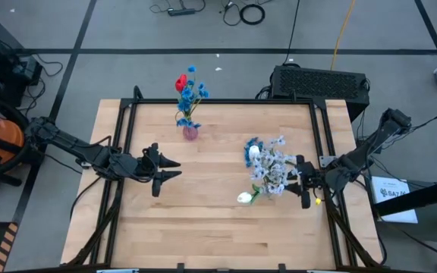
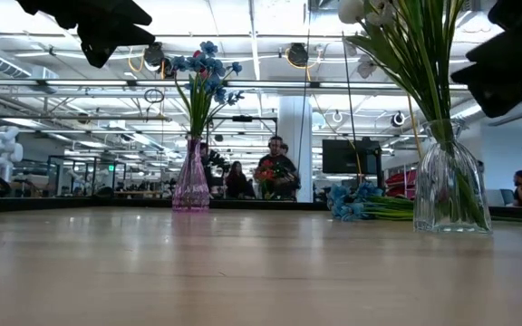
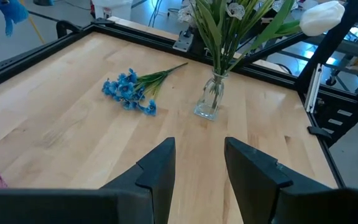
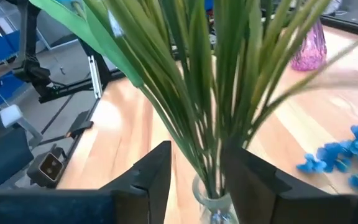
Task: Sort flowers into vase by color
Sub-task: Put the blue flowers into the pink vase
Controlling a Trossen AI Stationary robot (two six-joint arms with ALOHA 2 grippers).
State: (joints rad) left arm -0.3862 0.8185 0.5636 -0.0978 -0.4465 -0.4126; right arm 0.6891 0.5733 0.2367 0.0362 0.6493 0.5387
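Right pincer [image 1: 304, 191] near clear-vase stems [image 4: 210, 93]

table: pale wooden top [image 1: 203, 220] in a black frame | far edge: pink vase [image 1: 190, 132] upright, holding blue sprays and one red bud | right half: clear glass vase [image 3: 208, 103] upright (green stems and pale blooms in it) | beside it: loose blue spray [image 3: 131, 89] lying flat, apart from the glass

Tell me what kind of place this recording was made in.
Probably a large robotics lab: open ceiling with ducts and lights, people at workstations behind, cables on the floor by the wooden table.
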